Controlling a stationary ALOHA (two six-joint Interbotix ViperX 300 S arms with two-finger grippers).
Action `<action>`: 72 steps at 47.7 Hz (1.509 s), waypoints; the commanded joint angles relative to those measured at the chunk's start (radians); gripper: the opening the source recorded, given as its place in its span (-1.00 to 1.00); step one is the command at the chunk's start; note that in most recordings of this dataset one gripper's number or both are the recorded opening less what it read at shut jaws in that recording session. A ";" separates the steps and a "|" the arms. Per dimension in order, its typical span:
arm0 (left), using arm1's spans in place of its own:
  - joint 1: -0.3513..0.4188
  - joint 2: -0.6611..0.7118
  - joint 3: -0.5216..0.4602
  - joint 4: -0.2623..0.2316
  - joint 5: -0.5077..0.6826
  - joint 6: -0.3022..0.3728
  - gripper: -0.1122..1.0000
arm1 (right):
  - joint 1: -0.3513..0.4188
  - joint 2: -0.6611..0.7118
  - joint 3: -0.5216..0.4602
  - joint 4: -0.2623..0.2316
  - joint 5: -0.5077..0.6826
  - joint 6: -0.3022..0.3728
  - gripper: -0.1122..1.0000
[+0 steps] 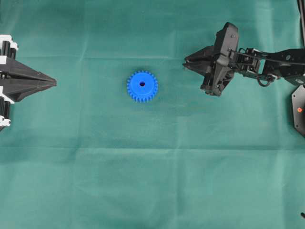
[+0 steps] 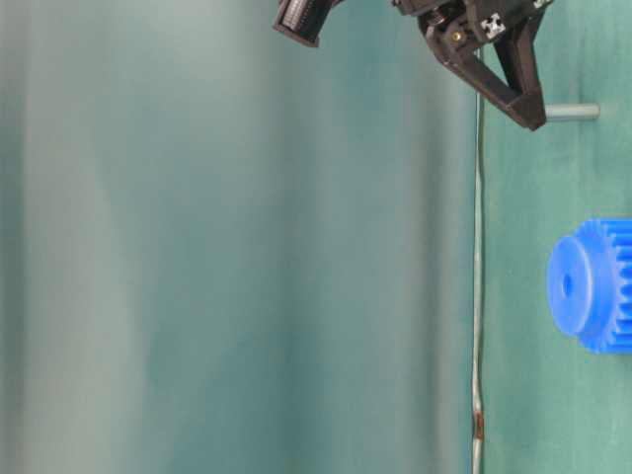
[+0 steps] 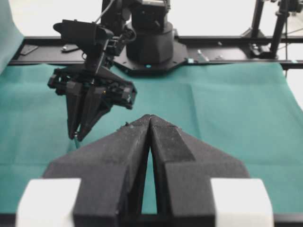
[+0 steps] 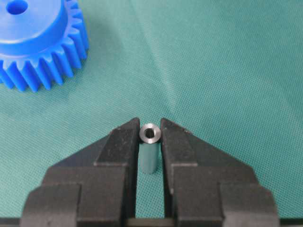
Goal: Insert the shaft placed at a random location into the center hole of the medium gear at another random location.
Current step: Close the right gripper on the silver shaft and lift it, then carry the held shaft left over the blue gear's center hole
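In the right wrist view the right gripper [image 4: 151, 126] has its jaws pinching the shaft [image 4: 150, 134], which stands upright on the green tabletop [image 4: 222, 71] toward its right edge; farther on, the medium gear [image 4: 40, 40] lies flat at the upper left, center hole [image 4: 19, 6] upward; beyond, the left gripper [image 1: 53, 83] rests with jaws pressed together.

Green cloth [image 1: 143, 167] bearing medium gear [image 1: 142, 86], perhaps shaft [image 4: 150, 134].

A wrinkled green cloth [image 1: 143, 167] covers the whole table.
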 commanded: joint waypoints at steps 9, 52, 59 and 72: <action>-0.002 0.005 -0.021 0.003 0.006 0.000 -0.80 | -0.005 -0.043 -0.015 0.003 0.000 -0.008 -0.56; -0.003 0.002 -0.023 0.003 0.005 -0.006 -0.80 | 0.025 -0.285 -0.040 0.005 0.192 -0.005 -0.56; -0.003 0.002 -0.023 0.003 0.005 -0.006 -0.80 | 0.031 -0.279 -0.046 0.005 0.181 0.003 -0.56; -0.002 0.002 -0.023 0.003 0.003 -0.006 -0.80 | 0.089 -0.202 -0.126 0.028 0.163 0.008 -0.56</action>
